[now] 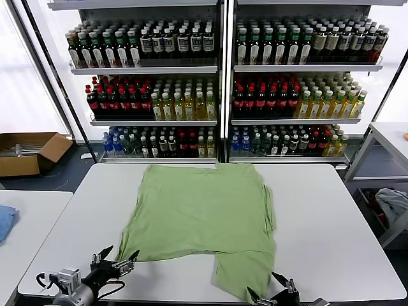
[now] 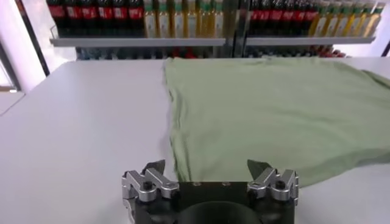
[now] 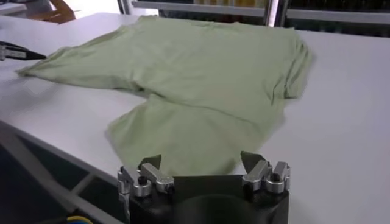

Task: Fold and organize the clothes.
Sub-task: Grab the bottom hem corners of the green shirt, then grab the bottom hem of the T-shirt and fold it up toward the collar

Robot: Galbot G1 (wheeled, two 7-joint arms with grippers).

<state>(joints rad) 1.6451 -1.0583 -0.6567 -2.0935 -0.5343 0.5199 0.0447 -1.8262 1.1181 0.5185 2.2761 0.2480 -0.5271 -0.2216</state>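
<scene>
A light green shirt (image 1: 201,220) lies spread at the centre of the white table (image 1: 331,229), one flap reaching toward 6 o'clock. The left gripper (image 1: 115,262) hovers at 8 o'clock off its corner, jaws released; the right gripper (image 1: 273,290), also released and empty, sits at 5 o'clock just beside the flap.

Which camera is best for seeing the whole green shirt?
The head view. It looks down on the green shirt and shows its whole outline on the white table. The left wrist view catches one side and a bottom corner. The right wrist view shows most of it, low and slanted, with the near flap big in front.
</scene>
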